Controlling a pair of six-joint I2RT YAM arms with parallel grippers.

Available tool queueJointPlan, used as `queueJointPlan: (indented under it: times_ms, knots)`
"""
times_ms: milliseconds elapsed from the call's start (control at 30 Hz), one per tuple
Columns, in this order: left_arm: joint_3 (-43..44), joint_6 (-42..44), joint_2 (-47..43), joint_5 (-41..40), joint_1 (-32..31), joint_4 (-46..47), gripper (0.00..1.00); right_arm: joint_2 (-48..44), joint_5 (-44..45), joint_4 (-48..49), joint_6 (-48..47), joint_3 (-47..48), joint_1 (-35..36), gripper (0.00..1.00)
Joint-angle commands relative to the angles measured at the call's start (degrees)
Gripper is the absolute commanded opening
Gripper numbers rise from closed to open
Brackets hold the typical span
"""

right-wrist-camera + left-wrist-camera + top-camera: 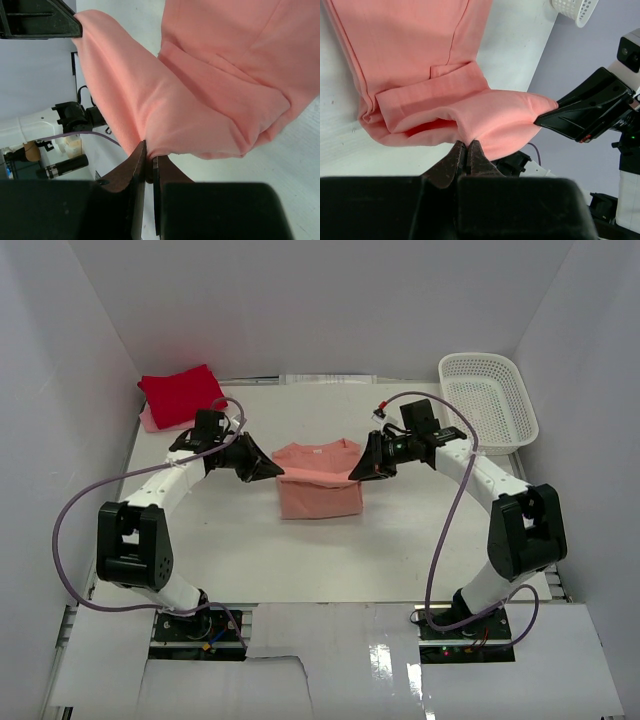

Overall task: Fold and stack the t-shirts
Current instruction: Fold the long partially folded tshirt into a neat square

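My left pincer (273, 472) and right pincer (357, 472) each clamped an edge of the salmon-pink t-shirt (318, 492), mid white table (300, 560); white walls (320, 300) boxed us in; red t-shirt (180, 395) sat far-left; basket (490, 400) far-right.

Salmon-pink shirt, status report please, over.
Left pincer and right pincer both shut on salmon-pink shirt, opposite edges. Shirt mid-table, partly folded, held edge raised. Red shirt back left, basket back right, neither in the way.
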Motion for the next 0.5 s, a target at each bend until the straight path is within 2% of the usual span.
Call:
queueJointPlan:
  times_ms: [0,467]
  knots:
    - [3.79,1.3,1.48,-1.61,1.39,2.2,0.0,2.29,-2.15,-1.92,-2.53,4.83,-1.08,0.09]
    - [12.05,0.95,8.87,-1.52,2.8,2.65,0.0,14.69,-3.56,-5.96,-5.43,19.77,-1.78,0.09]
